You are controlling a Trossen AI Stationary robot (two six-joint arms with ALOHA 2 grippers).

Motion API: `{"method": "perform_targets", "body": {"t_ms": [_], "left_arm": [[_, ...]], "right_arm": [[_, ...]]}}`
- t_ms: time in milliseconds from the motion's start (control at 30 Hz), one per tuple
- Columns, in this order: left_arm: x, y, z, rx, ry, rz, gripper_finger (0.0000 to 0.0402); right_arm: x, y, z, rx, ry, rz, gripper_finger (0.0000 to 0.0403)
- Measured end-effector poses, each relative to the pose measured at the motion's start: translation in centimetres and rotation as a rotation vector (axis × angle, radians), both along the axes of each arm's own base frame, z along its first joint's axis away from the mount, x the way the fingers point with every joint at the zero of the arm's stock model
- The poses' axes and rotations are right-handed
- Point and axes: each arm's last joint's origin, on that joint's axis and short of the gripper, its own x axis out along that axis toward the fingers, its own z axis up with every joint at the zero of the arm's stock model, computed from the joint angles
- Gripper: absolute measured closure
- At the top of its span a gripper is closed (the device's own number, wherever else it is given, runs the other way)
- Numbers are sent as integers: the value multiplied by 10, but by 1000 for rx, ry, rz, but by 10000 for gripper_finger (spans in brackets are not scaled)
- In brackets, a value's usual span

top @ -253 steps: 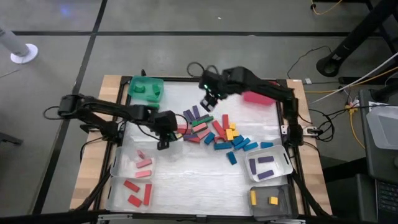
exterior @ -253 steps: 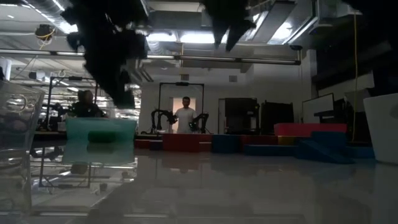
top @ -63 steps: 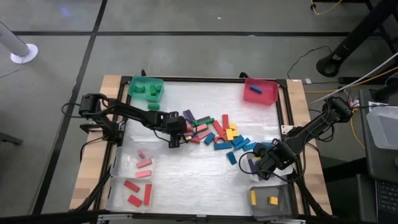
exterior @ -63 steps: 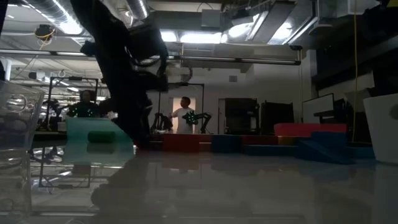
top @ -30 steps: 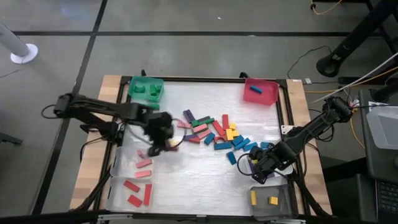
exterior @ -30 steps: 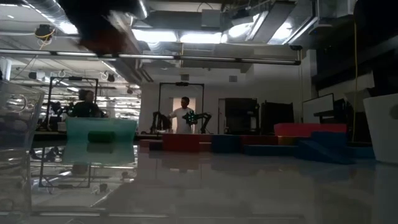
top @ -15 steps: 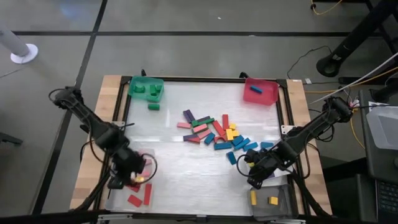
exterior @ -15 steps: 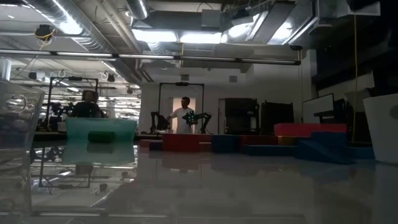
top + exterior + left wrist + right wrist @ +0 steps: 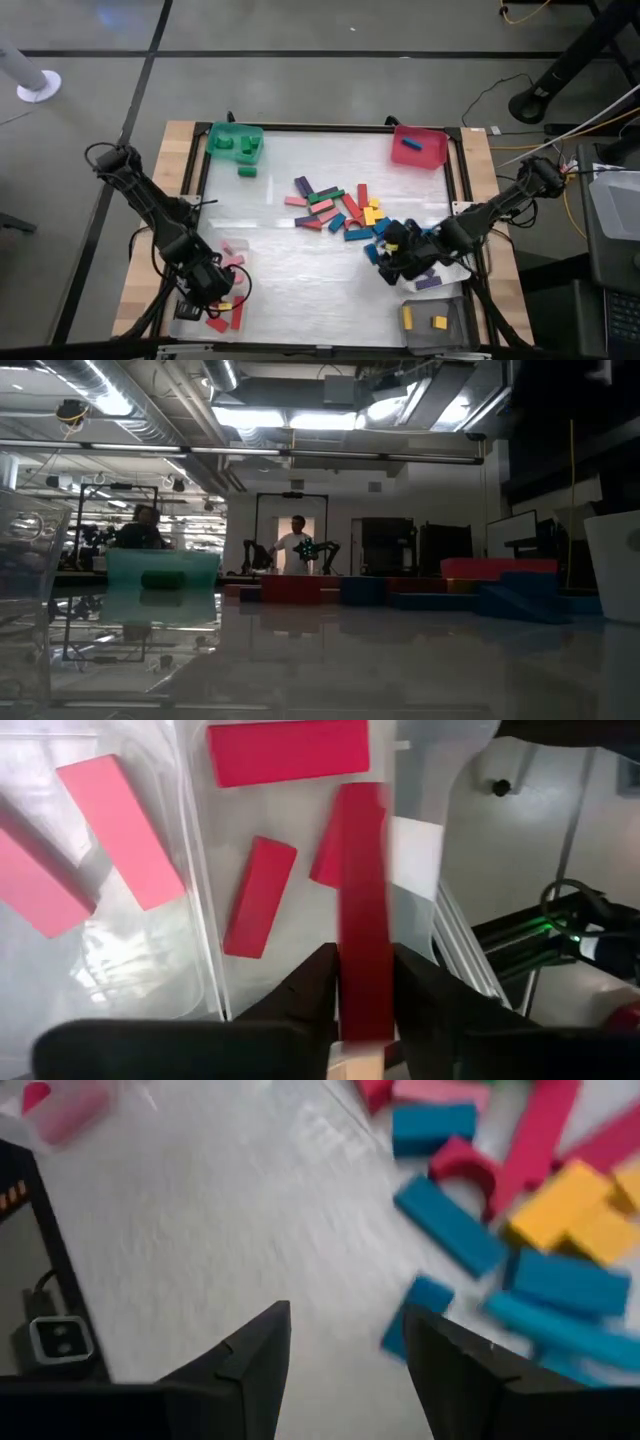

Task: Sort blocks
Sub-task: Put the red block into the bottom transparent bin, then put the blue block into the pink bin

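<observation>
The left gripper hangs over the clear plastic bin of red bars, its jaws grasping a long red rectangular block. The right gripper, jaws parted and empty, hovers beside the mixed pile of coloured blocks, a blue bar just ahead of its fingertips.

Premises: a robotics laboratory or industrial test hall. Exposed ducting and strip lights cross the upper frame of the low view. At centre background a person stands beside another pair of robot arms within a dark frame. From above, a framed work table stands on grey concrete floor, with loose cables at upper right.
</observation>
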Motion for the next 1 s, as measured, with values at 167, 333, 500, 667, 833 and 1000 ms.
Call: {"method": "perform_targets", "body": {"t_ms": [167, 333, 500, 667, 833, 1000], "left_arm": [[3, -3, -6, 19, 19, 2, 268], [3, -3, -6, 19, 19, 2, 242], [3, -3, -6, 20, 30, 26, 240], [3, -3, -6, 21, 41, 52, 244], [3, -3, -6, 19, 34, 55, 243], [4, -3, -6, 29, 22, 60, 246]], "right_arm": [[36, -14, -14, -119, -39, 130, 210], [67, -43, -37, -171, 20, 168, 210], [86, -73, -70, -163, 159, 267, 210], [96, -89, -99, -153, 267, 408, 210], [99, -88, -115, -199, 319, 522, 210], [100, -88, -125, -219, 352, 559, 210]]}}
